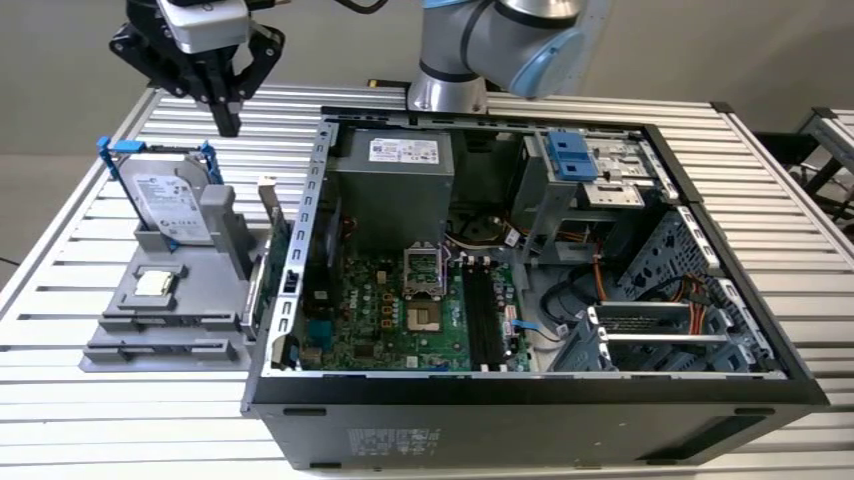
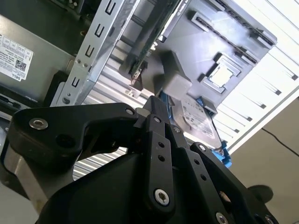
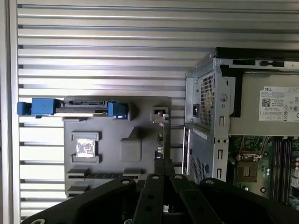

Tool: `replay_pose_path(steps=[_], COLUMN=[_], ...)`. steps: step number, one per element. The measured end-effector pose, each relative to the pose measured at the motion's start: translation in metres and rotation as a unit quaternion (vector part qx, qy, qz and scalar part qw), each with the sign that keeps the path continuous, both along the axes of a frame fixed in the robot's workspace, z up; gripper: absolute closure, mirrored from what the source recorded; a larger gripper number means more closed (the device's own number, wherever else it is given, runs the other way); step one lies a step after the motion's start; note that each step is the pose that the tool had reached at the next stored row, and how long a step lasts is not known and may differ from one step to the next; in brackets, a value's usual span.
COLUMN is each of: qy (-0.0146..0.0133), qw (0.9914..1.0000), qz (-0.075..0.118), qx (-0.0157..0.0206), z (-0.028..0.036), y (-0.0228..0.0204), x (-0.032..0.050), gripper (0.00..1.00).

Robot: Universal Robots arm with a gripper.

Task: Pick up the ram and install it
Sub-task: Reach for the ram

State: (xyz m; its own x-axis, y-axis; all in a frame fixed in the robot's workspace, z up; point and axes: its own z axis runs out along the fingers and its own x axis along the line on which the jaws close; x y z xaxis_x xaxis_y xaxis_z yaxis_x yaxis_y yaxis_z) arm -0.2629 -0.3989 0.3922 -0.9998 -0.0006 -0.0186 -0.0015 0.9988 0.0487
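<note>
In the exterior view, the end effector [image 1: 227, 120] hangs up high over the far end of the counter [image 1: 134, 410]. Its two fingers are pressed together into one point. They hold nothing. Below it sits a gray holder [image 1: 187, 300] on the exterior view's left. A silver hard drive [image 1: 174, 205] with a blue frame stands in the holder. The ram [image 1: 271, 220] stands on its thin edge in a slot at the near end of the holder, which is just beside the wall of the open computer case [image 1: 534, 385]. The end effector is away from the ram and not touching it. Long black slots [image 1: 483, 315] lie on the green board inside the case.

In the second wrist view, the black fingers of the end effector [image 2: 153, 103] meet at the tip. Past them are an expansion card, tilted and thin, the gray holder [image 2: 243, 46] and the hard drive [image 2: 198, 119].

In the first wrist view, the camera looks straight down. The end effector [image 3: 161, 163] is away from the ram [image 3: 163, 140], which looks like a thin line at the holder's [image 3: 117, 135] near end. The hard drive [image 3: 79, 109] sits at the holder's far end.
</note>
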Motion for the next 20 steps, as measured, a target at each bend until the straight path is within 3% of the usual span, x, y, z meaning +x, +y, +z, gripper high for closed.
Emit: replay_pose_path(steps=[20], qy=[0.0], qw=[1.0], qz=[0.002], qx=[0.0], z=[-0.0006], y=[0.0], x=[-0.033], gripper=[1.0])
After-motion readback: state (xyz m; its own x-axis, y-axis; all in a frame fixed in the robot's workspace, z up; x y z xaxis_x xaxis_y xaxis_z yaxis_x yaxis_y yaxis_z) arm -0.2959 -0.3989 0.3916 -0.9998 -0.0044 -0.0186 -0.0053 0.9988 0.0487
